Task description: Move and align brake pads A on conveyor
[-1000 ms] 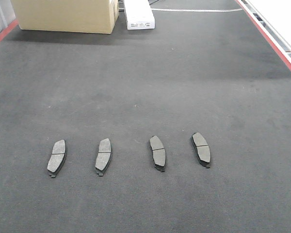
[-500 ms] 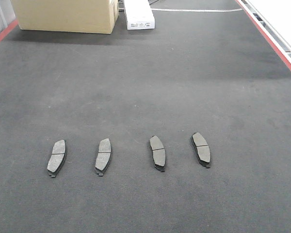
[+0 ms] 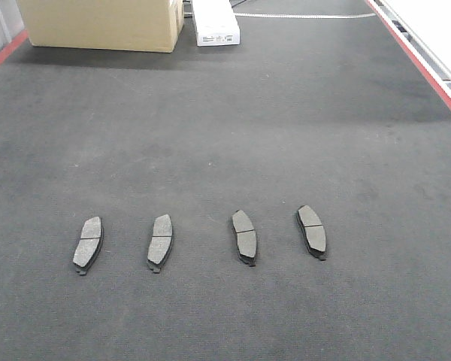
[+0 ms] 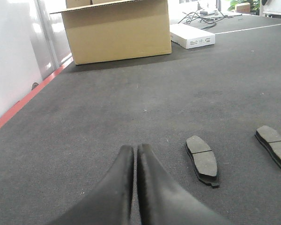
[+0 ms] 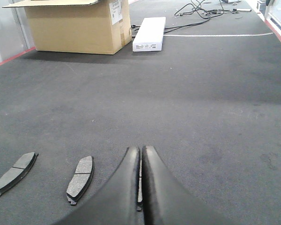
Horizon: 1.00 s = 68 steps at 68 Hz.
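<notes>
On the charcoal conveyor point(image 3: 225, 135), four grey grooved brake pads A point(image 3: 244, 235), evenly spaced row

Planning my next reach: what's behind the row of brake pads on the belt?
Behind the brake pads, bare conveyor, then a cardboard box and a white carton. The box hides whatever lies beyond it.

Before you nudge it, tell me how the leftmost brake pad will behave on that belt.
The leftmost brake pad lies flat and low, so tipping or rolling seems unlikely. It looks rigid. The conveyor has a carpet-like texture, so it probably drags and may pivot rather than glide.
</notes>
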Motion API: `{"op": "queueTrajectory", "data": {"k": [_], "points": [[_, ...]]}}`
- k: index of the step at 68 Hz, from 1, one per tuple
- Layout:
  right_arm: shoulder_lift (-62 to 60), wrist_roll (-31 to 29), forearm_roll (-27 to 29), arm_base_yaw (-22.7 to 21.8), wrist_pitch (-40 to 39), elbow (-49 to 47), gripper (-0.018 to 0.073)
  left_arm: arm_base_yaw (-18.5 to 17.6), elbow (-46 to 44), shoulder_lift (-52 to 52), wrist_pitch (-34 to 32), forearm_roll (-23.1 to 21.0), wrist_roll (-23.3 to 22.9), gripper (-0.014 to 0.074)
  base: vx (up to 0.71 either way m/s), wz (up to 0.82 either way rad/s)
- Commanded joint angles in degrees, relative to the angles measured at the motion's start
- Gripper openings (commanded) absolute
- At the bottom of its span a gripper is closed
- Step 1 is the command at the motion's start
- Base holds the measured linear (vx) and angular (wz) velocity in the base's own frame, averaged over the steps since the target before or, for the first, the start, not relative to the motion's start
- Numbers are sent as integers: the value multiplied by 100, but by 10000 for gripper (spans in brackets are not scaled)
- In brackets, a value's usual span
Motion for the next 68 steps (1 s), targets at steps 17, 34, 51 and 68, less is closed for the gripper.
{"op": "queueTrajectory", "data": {"k": [17, 34, 51, 68], "points": [[-284, -179, -15, -327, -1363, 590, -10, 1, -51, -74, -475, -17, -6, -6, 0, 0], [-1283, -179, 17, -1510, -1787, 1764, -10, 1, -51, -74, -475, -17, -6, -6, 0, 0], [-2305, -174, 209, -1636, -1793, 2699, -10, 1, -51, -74, -475, -17, -6, -6, 0, 0], [-2427, -255, 198, -1636, -1576, 2693, -10, 1, -51, -74, -475, -17, -6, -6, 0, 0]]}}
